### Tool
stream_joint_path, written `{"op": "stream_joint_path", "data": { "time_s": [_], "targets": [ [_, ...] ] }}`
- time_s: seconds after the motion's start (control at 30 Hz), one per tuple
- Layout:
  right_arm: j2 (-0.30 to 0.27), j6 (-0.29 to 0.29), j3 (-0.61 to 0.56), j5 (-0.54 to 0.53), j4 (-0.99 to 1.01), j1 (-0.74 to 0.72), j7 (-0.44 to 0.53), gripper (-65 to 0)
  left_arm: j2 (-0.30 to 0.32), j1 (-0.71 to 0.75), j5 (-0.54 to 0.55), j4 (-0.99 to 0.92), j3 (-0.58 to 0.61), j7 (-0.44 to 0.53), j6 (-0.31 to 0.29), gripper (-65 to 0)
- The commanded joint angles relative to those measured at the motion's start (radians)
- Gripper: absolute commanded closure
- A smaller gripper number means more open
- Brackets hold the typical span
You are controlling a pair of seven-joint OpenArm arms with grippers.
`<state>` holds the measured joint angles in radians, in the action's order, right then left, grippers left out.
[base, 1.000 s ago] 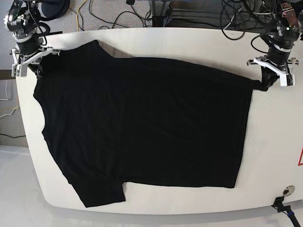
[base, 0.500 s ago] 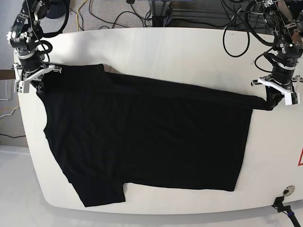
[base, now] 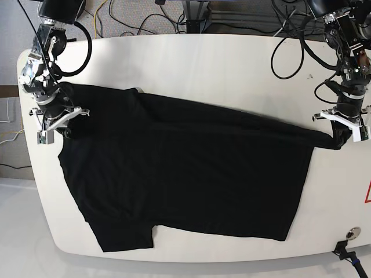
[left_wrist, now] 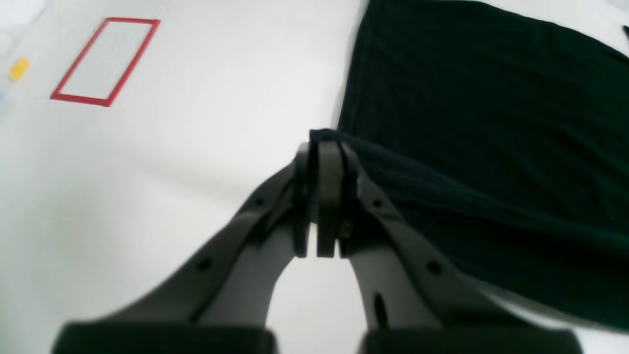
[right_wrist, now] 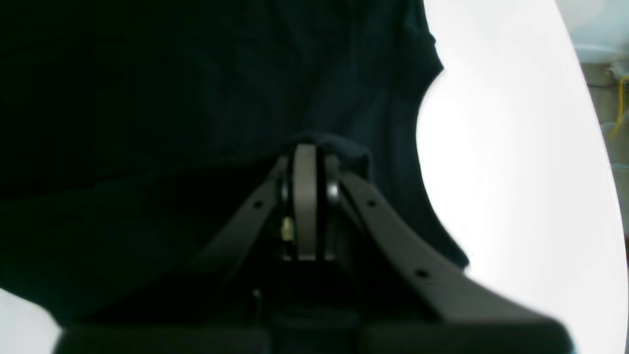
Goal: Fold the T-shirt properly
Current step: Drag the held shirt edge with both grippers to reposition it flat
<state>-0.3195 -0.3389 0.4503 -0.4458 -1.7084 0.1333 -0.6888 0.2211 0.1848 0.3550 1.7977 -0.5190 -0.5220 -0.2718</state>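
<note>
The black T-shirt (base: pixel 185 168) lies spread on the white table (base: pixel 232 63), plain side up, with one sleeve at the front left. My left gripper (base: pixel 342 138) is at the right of the base view, shut on the shirt's far right corner, which is pulled taut into a ridge. In the left wrist view the left gripper (left_wrist: pixel 324 147) pinches that corner of the T-shirt (left_wrist: pixel 491 113) well above the table. My right gripper (base: pixel 62 130), at the left of the base view, is shut on the shirt's far left edge. The right wrist view shows the right gripper (right_wrist: pixel 307 152) closed in a fold of the T-shirt (right_wrist: pixel 196 88).
A red-outlined rectangle (left_wrist: pixel 105 61) is marked on the table beyond the shirt's hem. A round metal fitting (base: pixel 352 234) and a red mark (base: pixel 368 194) sit at the table's right edge. Cables (base: pixel 139 17) lie on the floor behind the table.
Both grippers have come toward the table's front, each holding its part of the shirt. The shirt's far edge has been drawn forward with them, leaving more bare table behind.
</note>
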Motion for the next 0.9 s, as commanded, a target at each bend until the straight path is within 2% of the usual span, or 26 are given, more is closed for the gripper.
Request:
{"op": "stream_joint_path", "data": {
  "time_s": [0.0, 0.27, 0.3, 0.67, 0.7, 0.73, 0.8, 0.83, 0.87],
  "targets": [
    [-0.034, 0.003, -0.028, 0.026, 0.045, -0.083, 0.048, 0.0, 0.013, -0.044, -0.046, -0.040, 0.006, 0.056, 0.000, 0.0],
    [-0.040, -0.007, -0.027, 0.037, 0.276, -0.255, 0.108, 0.0, 0.022, -0.155, -0.088, -0.162, 0.030, 0.049, 0.000, 0.0],
    [-0.038, -0.007, -0.028, 0.032, 0.216, -0.197, 0.102, 0.0, 0.016, -0.135, -0.062, -0.141, 0.024, 0.057, -0.014, 0.0],
    [-0.036, -0.023, -0.026, 0.044, 0.283, -0.206, 0.116, 0.0, 0.015, -0.153, -0.052, -0.195, 0.029, 0.068, -0.013, 0.0],
    [-0.035, -0.028, -0.021, 0.041, 0.274, -0.207, 0.117, 0.0, 0.016, -0.156, -0.052, -0.191, 0.030, 0.069, -0.013, -3.8],
    [-0.037, -0.031, -0.021, 0.043, 0.273, -0.205, 0.113, -7.1, 0.017, -0.160, -0.051, -0.187, 0.031, 0.070, -0.013, -9.9],
    [-0.040, -0.028, -0.019, 0.046, 0.270, -0.200, 0.110, -27.1, 0.018, -0.163, -0.041, -0.185, 0.029, 0.070, -0.015, -16.9],
    [-0.040, -0.027, -0.017, 0.046, 0.266, -0.195, 0.116, -33.3, 0.020, -0.167, -0.036, -0.185, 0.027, 0.070, -0.016, -17.6],
    [-0.041, -0.029, -0.016, 0.047, 0.261, -0.195, 0.119, -35.1, 0.018, -0.169, -0.034, -0.185, 0.029, 0.076, -0.016, -16.8]
  ]
}}
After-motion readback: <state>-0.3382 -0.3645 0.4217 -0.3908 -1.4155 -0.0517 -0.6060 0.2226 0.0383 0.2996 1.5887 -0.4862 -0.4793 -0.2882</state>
